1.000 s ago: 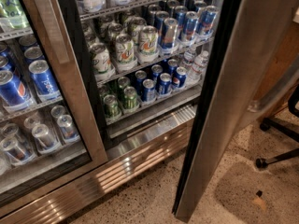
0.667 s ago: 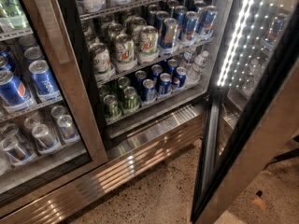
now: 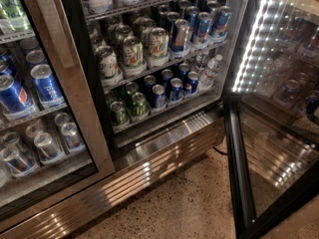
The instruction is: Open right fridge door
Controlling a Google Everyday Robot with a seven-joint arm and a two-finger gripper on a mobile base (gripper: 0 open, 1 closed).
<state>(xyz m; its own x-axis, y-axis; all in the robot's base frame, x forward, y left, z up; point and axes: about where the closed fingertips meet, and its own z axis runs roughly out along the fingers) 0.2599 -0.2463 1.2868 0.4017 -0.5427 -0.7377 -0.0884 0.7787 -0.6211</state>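
1. Only one camera is at work. It sits close in front of the fridge and tilts steeply down, taking in the lower can shelves (image 3: 164,63) and the speckled floor (image 3: 189,208).
2. It faces the open bay slightly from the left. The right fridge door (image 3: 279,148), standing open, fills the right edge, and the shut left door (image 3: 45,108) fills the left.
3. The gripper lies outside this view, and with a single view nothing is shared.

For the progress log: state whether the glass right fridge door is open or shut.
Open: the glass-paned, black-edged right fridge door stands swung out, drink cans exposed. Gripper not in view.
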